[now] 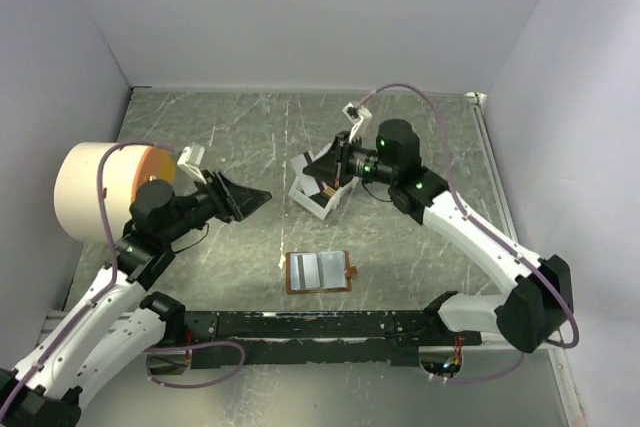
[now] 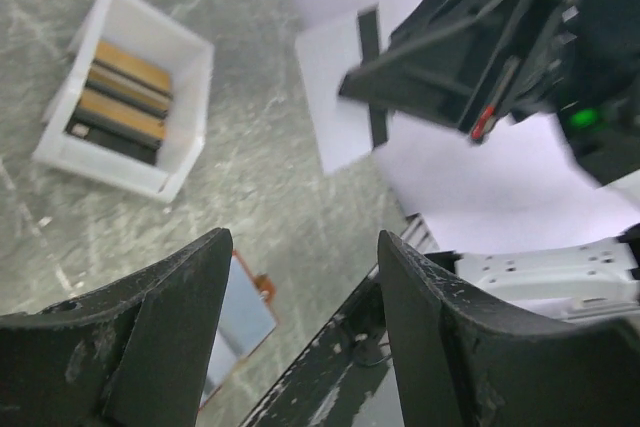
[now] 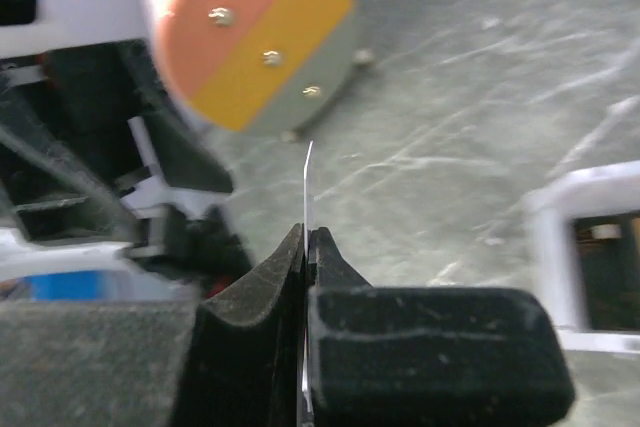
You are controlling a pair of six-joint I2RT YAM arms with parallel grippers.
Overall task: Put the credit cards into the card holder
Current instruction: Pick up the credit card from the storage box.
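My right gripper point(image 1: 318, 167) is shut on a pale credit card with a dark stripe point(image 2: 345, 97), held high in the air above the white box point(image 1: 318, 199). In the right wrist view the card point(image 3: 308, 182) shows edge-on between the closed fingers point(image 3: 308, 234). Several more dark and gold-tan cards point(image 2: 118, 102) stand in the white box point(image 2: 185, 107). The brown card holder point(image 1: 320, 272) lies open on the table, pale pockets up; it also shows in the left wrist view point(image 2: 243, 315). My left gripper point(image 1: 262, 197) is open and empty, left of the box, its jaws wide apart point(image 2: 305, 247).
A large cream cylinder with an orange, yellow and grey face point(image 1: 100, 192) stands at the left, also in the right wrist view point(image 3: 255, 37). White walls enclose the table. A black rail point(image 1: 320, 325) runs along the near edge.
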